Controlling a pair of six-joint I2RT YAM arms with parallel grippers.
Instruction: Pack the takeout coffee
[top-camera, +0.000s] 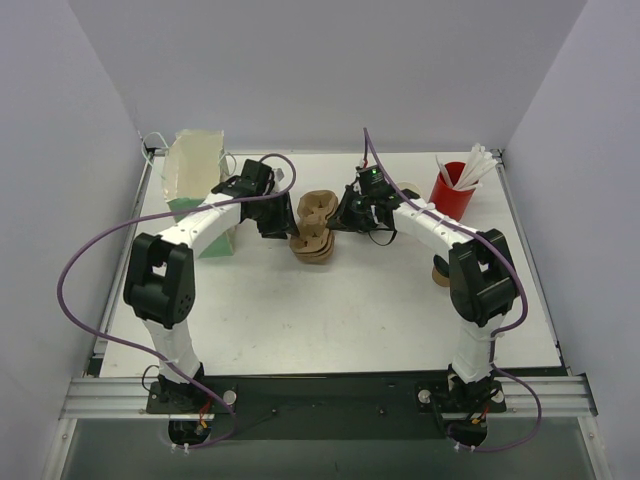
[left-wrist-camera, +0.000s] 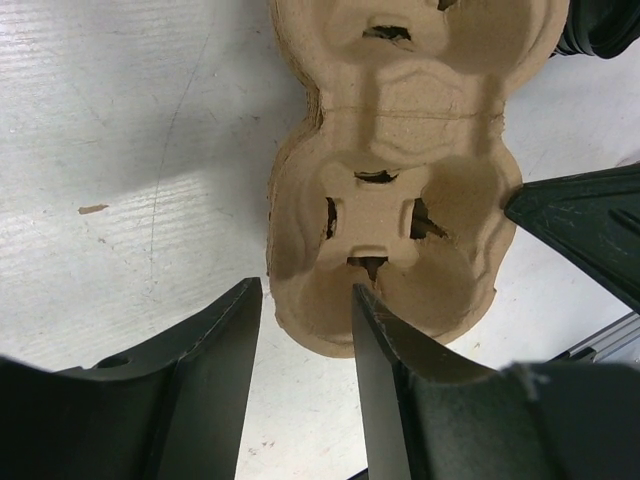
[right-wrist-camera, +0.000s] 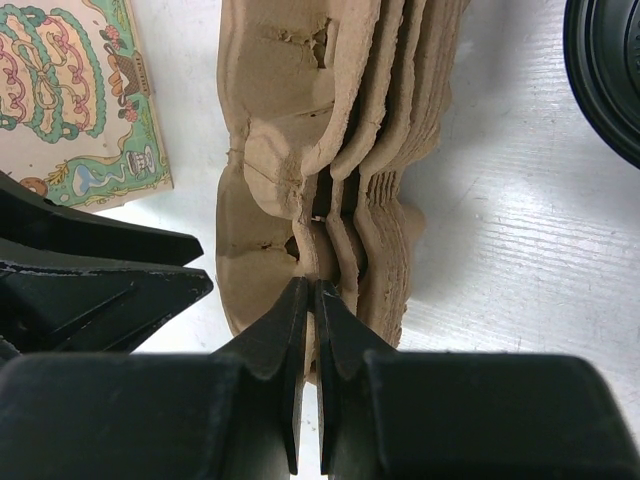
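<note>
Plainly, in the overhead view the left gripper (left-wrist-camera: 305, 292) sat at about 9 o'clock of the carrier stack (top-camera: 314, 230). Its jaws were partly parted with the rim of the near lobe between them, and no squeeze showed. That stack of pulp trays lay with its long axis running 12 to 6 o'clock, between the two grippers. At its 3 o'clock side the right gripper (right-wrist-camera: 308, 292) was closed tight, tips against the edges of the layers; whether one layer was pinched could not be told. The takeout coffee (top-camera: 438, 270) was on the table (top-camera: 300, 320), well apart from both grippers. It showed as a tan sliver beside the right arm's elbow (top-camera: 482, 275), its black lid visible on top. From the right gripper it lay at roughly 4 o'clock, back toward that arm's own base; from the left gripper it lay past the stack, between 3 and 4 o'clock. By that reading the right arm was the nearer, though it would likely have to fold back on itself to reach the cup.
</note>
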